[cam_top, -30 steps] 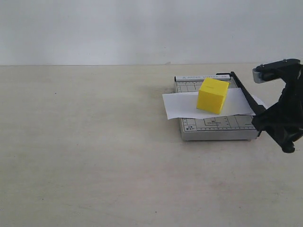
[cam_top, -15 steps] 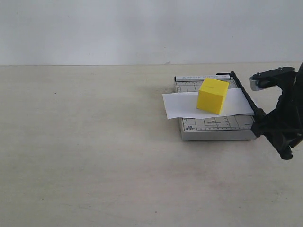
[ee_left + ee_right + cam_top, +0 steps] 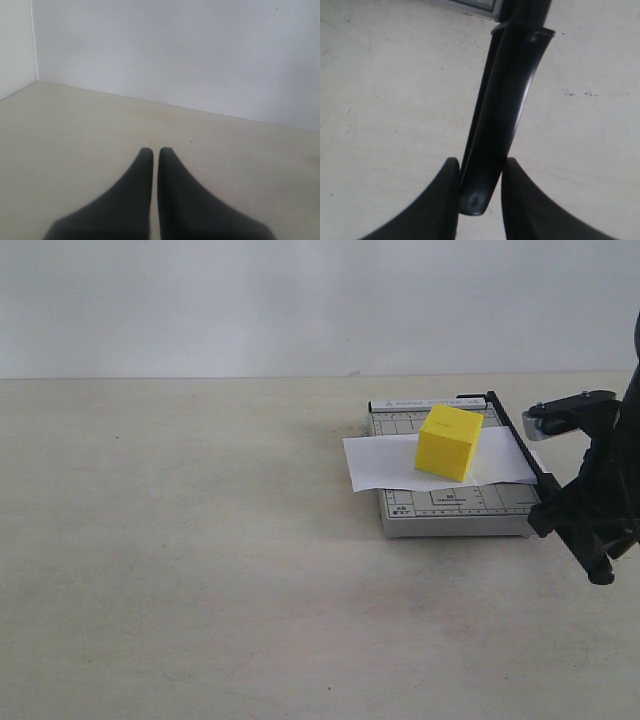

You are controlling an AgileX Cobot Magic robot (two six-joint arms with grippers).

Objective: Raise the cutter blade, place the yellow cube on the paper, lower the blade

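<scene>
The right gripper (image 3: 481,166) clamps its 2 fingers on the thick handle end of the cutter blade (image 3: 506,95), jaws partly apart around it. Only the exterior view shows the yellow cube (image 3: 449,443) resting on the paper (image 3: 380,465) across the grey cutter board (image 3: 455,505). The left gripper (image 3: 155,151), seen solely in its wrist view, is pressed together, empty, above the table (image 3: 75,130).

The yellow cube (image 3: 449,443) sits on the paper (image 3: 385,462), which lies across the grey cutter board (image 3: 455,512) on the table (image 3: 200,540). The cutter blade (image 3: 515,436) runs low along the board's right edge — its handle end meets the right gripper (image 3: 549,513), black against black.
</scene>
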